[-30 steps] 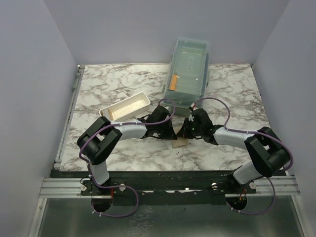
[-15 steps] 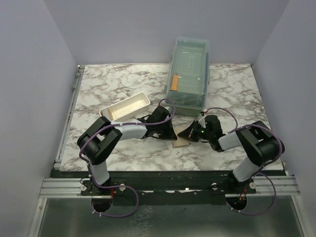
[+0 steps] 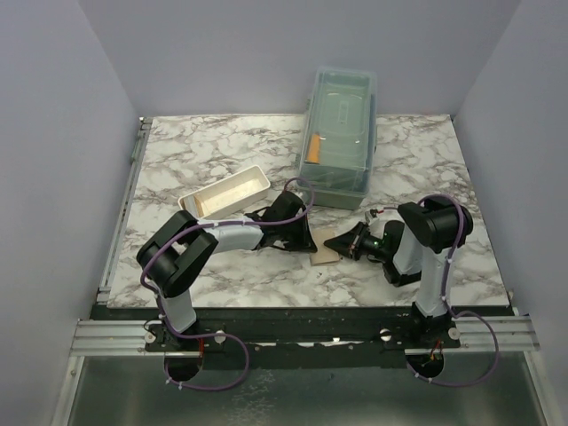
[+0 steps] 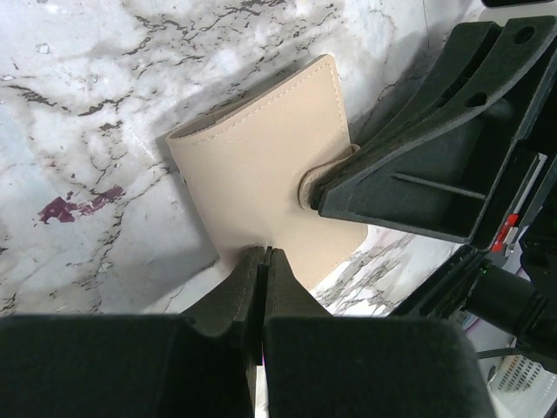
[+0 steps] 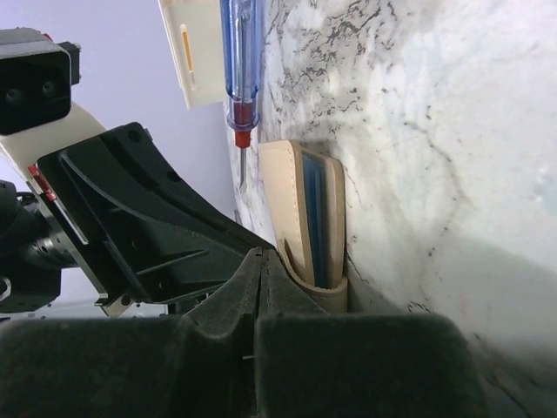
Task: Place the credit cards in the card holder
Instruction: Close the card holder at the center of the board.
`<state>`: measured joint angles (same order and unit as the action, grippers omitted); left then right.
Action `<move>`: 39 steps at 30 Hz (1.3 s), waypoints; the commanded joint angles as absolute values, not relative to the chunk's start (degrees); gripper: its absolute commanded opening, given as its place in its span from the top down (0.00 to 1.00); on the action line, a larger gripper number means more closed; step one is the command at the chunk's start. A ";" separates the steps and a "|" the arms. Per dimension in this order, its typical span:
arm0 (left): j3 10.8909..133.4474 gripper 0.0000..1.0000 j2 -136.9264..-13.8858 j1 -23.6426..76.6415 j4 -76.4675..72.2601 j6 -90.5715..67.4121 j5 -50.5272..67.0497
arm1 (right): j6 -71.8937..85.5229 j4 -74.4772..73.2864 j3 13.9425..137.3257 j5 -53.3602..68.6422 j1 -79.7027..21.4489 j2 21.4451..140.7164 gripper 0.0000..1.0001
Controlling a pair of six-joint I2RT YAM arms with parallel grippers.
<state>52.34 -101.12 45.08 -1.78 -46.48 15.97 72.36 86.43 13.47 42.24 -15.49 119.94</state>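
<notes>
You had the holder point(image 3: 327, 248) on the table point(image 3: 195, 151), near the middle. Your left gripper point(image 3: 306, 241) was at its left edge and your right gripper point(image 3: 341, 243) at its right. The tray point(image 3: 232, 182) lay farther left and back, with the screwdriver point(image 5: 239, 52) between tray and holder. The box point(image 3: 339, 133) stood behind, at the far edge.

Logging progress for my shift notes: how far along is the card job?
Done: unclear; no loose cards show, and blue layers sit inside the folded card holder. In hand: left gripper and right gripper press shut at its edges. Left: confirming cards are in.
</notes>
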 commanded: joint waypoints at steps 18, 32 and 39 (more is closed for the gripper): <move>54.71 1.00 -98.85 45.50 4.79 -43.88 14.66 | 60.86 37.69 14.82 17.75 -20.75 110.53 1.00; 59.31 0.91 -102.62 44.50 -3.39 -50.35 21.01 | 58.83 38.64 14.05 17.52 -22.59 104.99 1.00; 61.40 1.00 -107.30 43.57 -3.86 -51.61 21.71 | 59.70 38.98 13.75 18.26 -22.56 104.44 1.00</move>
<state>59.96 -104.90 44.18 -2.57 -50.35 20.08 64.45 55.20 17.19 24.23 -22.17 100.88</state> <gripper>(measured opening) 0.018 0.004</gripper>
